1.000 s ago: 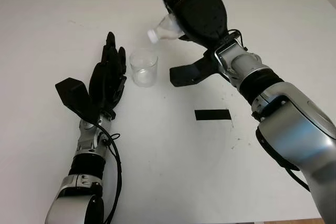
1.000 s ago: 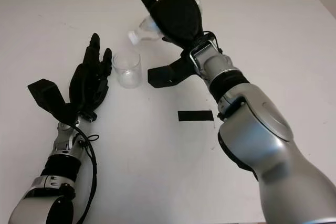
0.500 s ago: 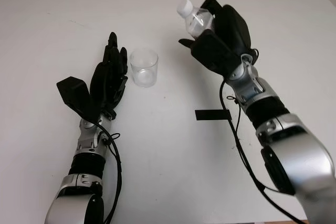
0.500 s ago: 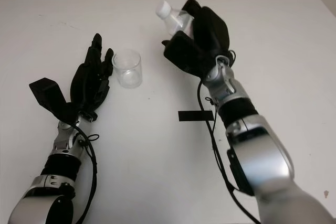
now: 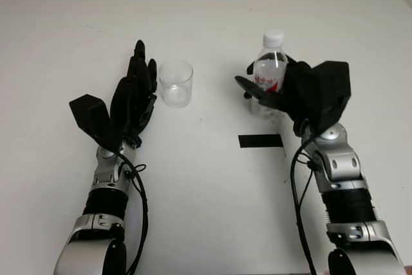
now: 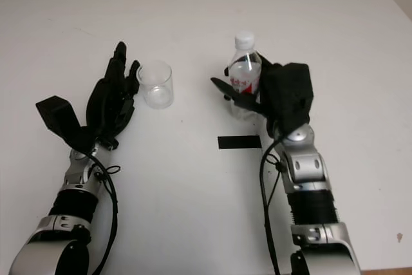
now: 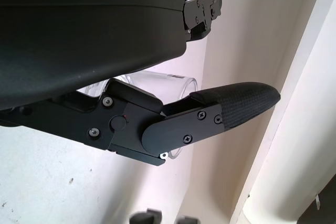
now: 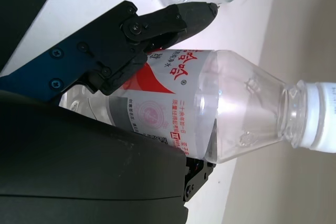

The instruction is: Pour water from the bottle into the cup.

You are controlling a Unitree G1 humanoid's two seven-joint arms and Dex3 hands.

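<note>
Two hands are on the white table point(image 5: 58, 43). I see my right hand point(image 5: 302, 91) gripping the capped water bottle point(image 5: 269, 72) upright, above a black tape strip point(image 5: 261, 140). My left hand point(image 5: 132, 98), holding nothing, stands just beside the clear cup point(image 5: 176, 82).

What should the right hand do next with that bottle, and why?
Probably set it down, release it and draw back. The right hand grips the bottle, which is held upright over the table above the black tape mark, cap on. The cup sits apart beside the open left hand, so pouring looks finished.
</note>
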